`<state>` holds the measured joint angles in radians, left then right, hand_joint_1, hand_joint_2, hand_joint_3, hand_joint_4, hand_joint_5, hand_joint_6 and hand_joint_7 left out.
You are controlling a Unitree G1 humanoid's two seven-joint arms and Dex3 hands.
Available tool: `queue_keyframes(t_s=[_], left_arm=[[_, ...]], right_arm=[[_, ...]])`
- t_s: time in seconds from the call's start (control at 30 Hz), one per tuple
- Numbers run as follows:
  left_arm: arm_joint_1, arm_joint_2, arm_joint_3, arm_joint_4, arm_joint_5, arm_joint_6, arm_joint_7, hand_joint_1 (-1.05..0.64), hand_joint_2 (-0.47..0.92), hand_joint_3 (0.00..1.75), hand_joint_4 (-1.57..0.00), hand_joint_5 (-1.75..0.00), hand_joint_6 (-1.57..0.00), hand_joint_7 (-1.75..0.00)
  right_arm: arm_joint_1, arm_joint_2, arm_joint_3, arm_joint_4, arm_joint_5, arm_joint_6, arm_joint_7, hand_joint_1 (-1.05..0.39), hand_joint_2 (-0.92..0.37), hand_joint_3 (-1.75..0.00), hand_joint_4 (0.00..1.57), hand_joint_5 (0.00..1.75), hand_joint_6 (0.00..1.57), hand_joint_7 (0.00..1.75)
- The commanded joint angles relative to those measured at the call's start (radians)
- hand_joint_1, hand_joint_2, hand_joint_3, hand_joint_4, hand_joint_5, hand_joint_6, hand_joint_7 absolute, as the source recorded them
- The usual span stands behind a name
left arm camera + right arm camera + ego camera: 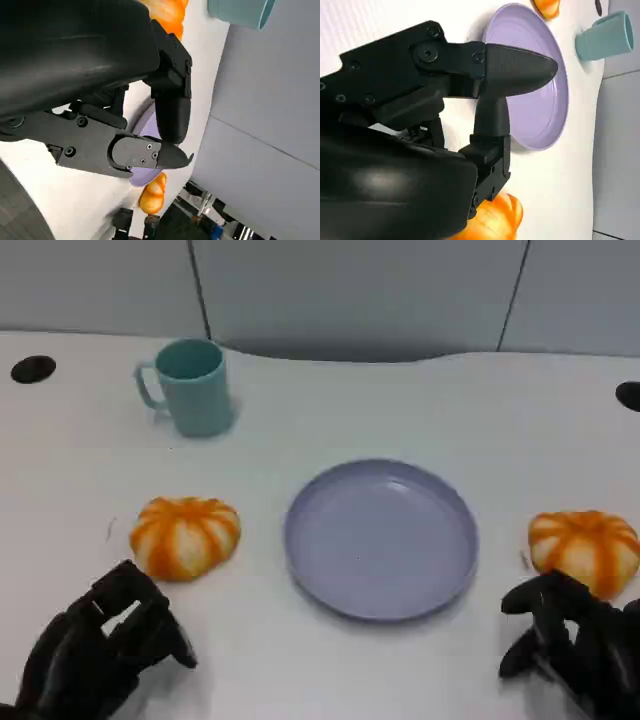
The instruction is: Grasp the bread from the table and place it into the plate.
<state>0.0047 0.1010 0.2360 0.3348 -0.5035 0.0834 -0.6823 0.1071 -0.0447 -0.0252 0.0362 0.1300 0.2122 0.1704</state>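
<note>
Fingers of both the left hand and right hand seem apart, holding nothing; each bread lies beside the plate

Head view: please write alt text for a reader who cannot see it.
An empty lavender plate sits mid-table between two orange-and-white striped breads, the left bread and the right bread. The black left hand and right hand hover nearby, holding nothing; a teal mug stands behind.

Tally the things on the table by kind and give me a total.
Bread: 2, one left of the plate, one right of it
Plate: 1
Cup: 1
Total: 4
</note>
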Motion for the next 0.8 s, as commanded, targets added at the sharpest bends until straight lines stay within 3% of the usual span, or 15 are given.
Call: queue_keyframes(t_s=[0.03, 0.43, 0.63, 0.7, 0.77, 0.8], left_arm=[[-0.003, 0.023, 0.004, -0.008, 0.009, 0.004, 0.01, -0.49, 0.92, 0.19, -0.65, -1.75, -0.43, -1.74], [-0.004, 0.022, 0.007, -0.017, 0.007, -0.018, -0.005, -0.48, 0.92, 0.2, -0.65, -1.75, -0.43, -1.74], [0.019, 0.0, -0.034, -0.072, 0.219, -0.378, 0.087, -0.49, 0.92, 0.28, -0.61, -1.75, -0.44, -1.65], [0.012, 0.019, -0.057, -0.075, 0.45, -0.605, 0.232, -0.5, 0.92, 0.28, -0.61, -1.75, -0.45, -1.62], [0.006, 0.029, -0.07, -0.058, 0.547, -0.705, 0.304, -0.49, 0.92, 0.28, -0.61, -1.75, -0.45, -1.61], [-0.026, 0.07, -0.076, -0.062, 0.729, -0.787, 0.425, -0.48, 0.92, 0.26, -0.62, -1.75, -0.47, -1.6]], right_arm=[[0.004, -0.01, -0.007, -0.001, -0.004, -0.007, -0.004, -0.31, -0.92, -0.61, 0.55, 1.75, 0.38, 1.7], [0.007, -0.004, -0.004, -0.007, -0.002, 0.0, -0.005, -0.3, -0.92, -0.62, 0.53, 1.75, 0.36, 1.68], [-0.002, 0.004, 0.003, -0.005, -0.003, 0.011, -0.014, -0.31, -0.92, -0.62, 0.54, 1.75, 0.38, 1.7], [-0.006, 0.007, 0.004, 0.01, 0.001, -0.006, -0.009, -0.31, -0.92, -0.62, 0.54, 1.75, 0.37, 1.7], [-0.007, 0.008, 0.003, 0.016, 0.002, -0.012, -0.007, -0.31, -0.92, -0.62, 0.54, 1.75, 0.37, 1.7], [-0.009, 0.012, 0.006, 0.02, -0.001, -0.015, -0.01, -0.31, -0.92, -0.62, 0.54, 1.75, 0.37, 1.7]])
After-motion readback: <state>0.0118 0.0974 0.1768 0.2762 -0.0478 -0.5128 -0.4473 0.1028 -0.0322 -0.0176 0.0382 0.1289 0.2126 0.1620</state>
